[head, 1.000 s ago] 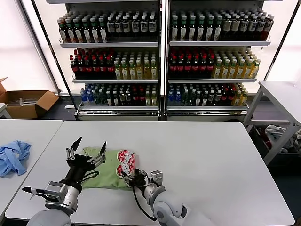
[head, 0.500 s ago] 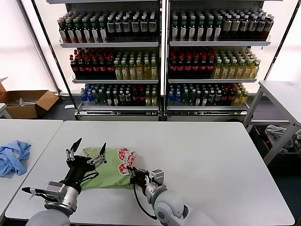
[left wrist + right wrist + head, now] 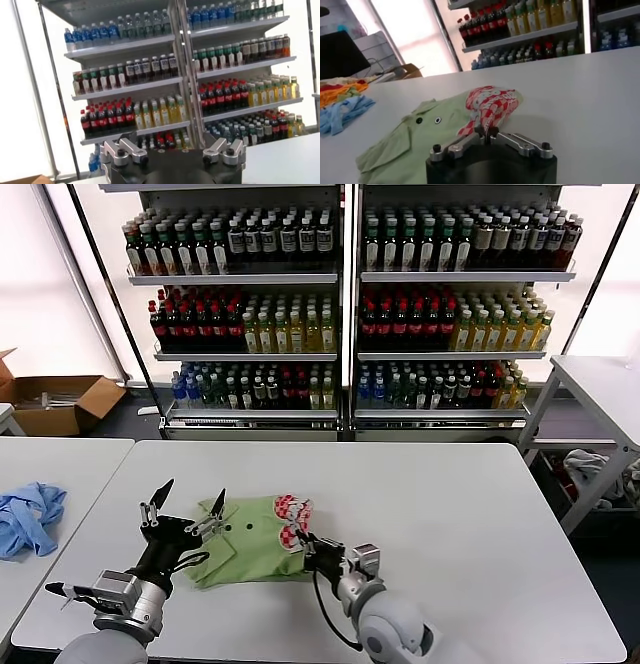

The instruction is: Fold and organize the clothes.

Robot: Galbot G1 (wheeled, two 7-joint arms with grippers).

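Left of centre on the white table (image 3: 450,514), the green shirt (image 3: 255,534) is laid flat, folded into a rough rectangle. Its collar and two small dark buttons (image 3: 427,120) are turned up, and a fold bearing the red-and-white print (image 3: 490,106) is raised at the shirt's right edge. That printed fold is pinched by the right gripper (image 3: 307,545), whose fingers are pressed together on the cloth; in the right wrist view the print is seen drawn up between the closed fingertips.

At the shirt's left edge the left gripper (image 3: 187,506) is held well above the cloth with its fingers (image 3: 218,503) spread wide and pointing up and away from the robot; nothing is gripped by it. In the left wrist view the gripper, the shelves and part of the white table are seen.

Well to the left of the shirt, on a neighbouring table, a light blue garment (image 3: 28,517) is bunched. Beyond that, a cardboard box (image 3: 60,402) is set on the floor. Behind the shirt's table, shelves (image 3: 345,304) stocked with rows of bottles are ranged.
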